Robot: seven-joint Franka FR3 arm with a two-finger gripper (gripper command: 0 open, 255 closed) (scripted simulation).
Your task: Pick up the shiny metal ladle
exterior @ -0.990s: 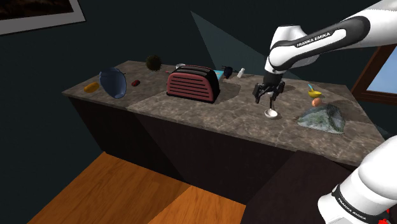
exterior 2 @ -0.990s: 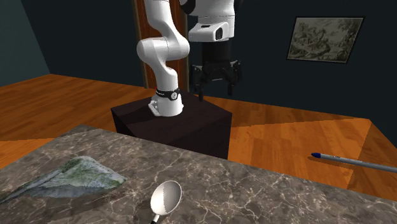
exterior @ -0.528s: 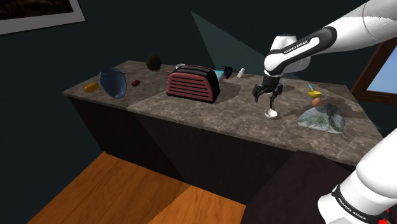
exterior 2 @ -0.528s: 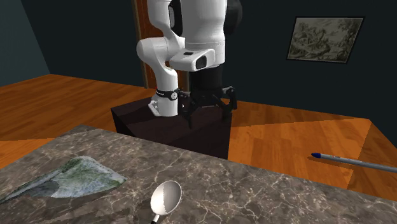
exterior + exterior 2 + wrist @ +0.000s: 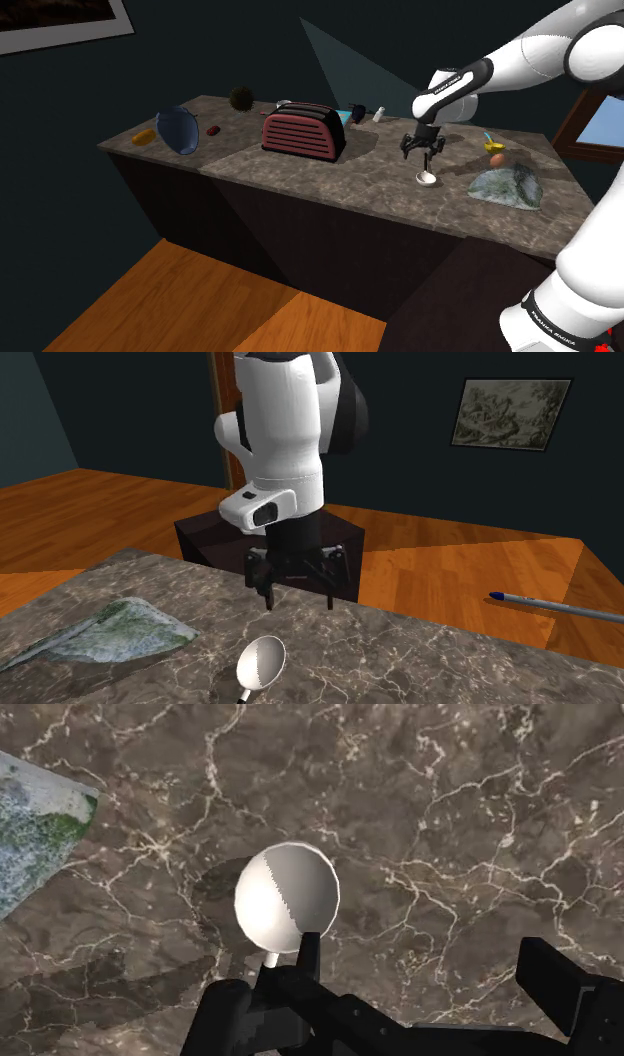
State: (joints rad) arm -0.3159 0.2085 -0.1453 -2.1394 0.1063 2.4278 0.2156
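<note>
In the shoulder view, the gripper (image 5: 424,153) hangs over the marble counter (image 5: 330,175) with its fingers spread wide. The ladle (image 5: 426,178) lies just below the fingertips, untouched. In the second exterior view, the ladle's bowl (image 5: 260,662) sits beneath the open fingers (image 5: 266,592). In the wrist view, the bowl (image 5: 287,896) lies ahead of one finger (image 5: 225,1014), off the middle of the gap.

FRANKA EMIKA is printed on the arm's lowest white link (image 5: 556,318), far below the gripper (image 5: 424,152). Small lettering on the forearm (image 5: 457,80) just above the gripper is too small to read.

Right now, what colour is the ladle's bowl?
The ladle bowl is pale silvery white, shaded grey on one half; the wrist view shows it best.
</note>
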